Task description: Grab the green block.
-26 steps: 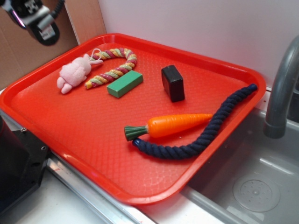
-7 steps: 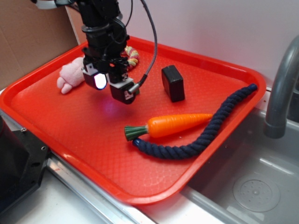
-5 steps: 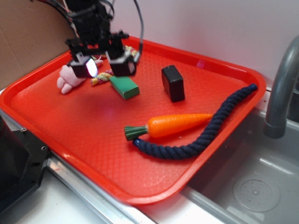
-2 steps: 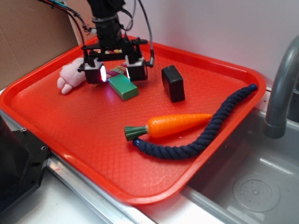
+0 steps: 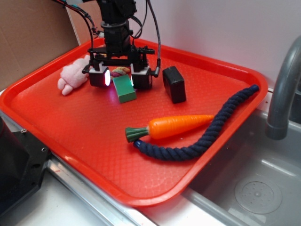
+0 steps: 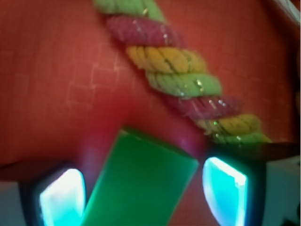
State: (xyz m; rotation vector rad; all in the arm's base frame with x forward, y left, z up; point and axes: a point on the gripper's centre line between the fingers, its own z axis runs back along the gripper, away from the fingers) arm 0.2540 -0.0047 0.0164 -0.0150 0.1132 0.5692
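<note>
**Green block bracketed, not yet gripped**

Green block lay flat on the red tray, toward its far left part, between the pink plush and the black block. We found the gripper lowered over it with fingers spread wide, one lit pad on each side. In the wrist view the block sat between the pads but clearly skewed to them, one corner near the right pad, with gaps showing on both sides. We saw that earlier contact had turned the block.

The striped rope ran just beyond the block's far end, close to the right pad.

Risks, in our judgement:

- Closing on a skewed block would put pressure on corners rather than flat faces; the block could twist or squirt out across the tray.
- The block is low and flat. We could not tell how far down the fingers reached; too high, and they would pinch only the top edge and slip off.
- A small drift toward the rope could catch its strands with the right finger, weakening the grip or dragging the rope along.
- The black block stood near enough to be nudged if the gripper shifted right.
</note>
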